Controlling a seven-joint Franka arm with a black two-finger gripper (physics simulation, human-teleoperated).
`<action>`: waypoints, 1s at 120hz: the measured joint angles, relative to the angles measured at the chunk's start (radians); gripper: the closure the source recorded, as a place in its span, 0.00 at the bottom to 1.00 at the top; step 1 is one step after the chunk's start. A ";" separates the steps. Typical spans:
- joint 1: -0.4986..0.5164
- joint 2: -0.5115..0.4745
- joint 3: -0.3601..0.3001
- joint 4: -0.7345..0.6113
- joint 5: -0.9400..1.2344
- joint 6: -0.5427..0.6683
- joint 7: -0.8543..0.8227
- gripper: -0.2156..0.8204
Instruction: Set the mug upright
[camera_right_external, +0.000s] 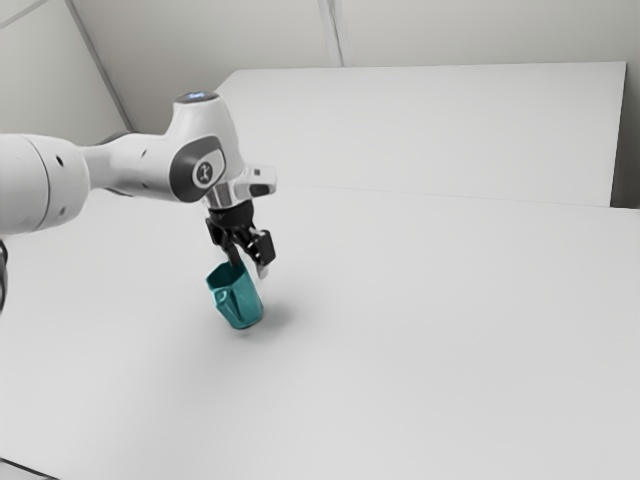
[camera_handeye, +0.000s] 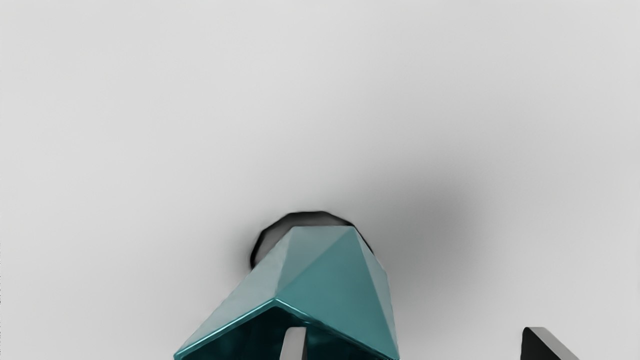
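A teal faceted mug (camera_right_external: 243, 305) tilts over the white counter (camera_right_external: 420, 330), one finger of the spread pincer (camera_right_external: 250, 267) inside its mouth. A sideways drag could topple it; its footing is hard to read.

- Teal mug (camera_right_external: 246, 303), its sides faceted into flat, angular planes, with a shiny angular rim and a darker teal inside.
- It is tilted, neither upright nor flat on its side: the open mouth points up and toward the exterior view's left, the base down toward that view's right.
- Its handle (camera_right_external: 225, 301) is on the side facing the exterior camera.
- It is at the white tabletop (camera_right_external: 420, 350); whether the base touches is unclear.
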 joint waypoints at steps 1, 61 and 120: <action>-0.001 0.002 0.000 0.005 0.000 -0.001 -0.001 0.36; -0.068 0.114 0.002 0.239 -0.003 -0.120 -0.067 0.22; -0.087 -0.065 0.004 0.286 -0.001 -0.213 -0.069 0.21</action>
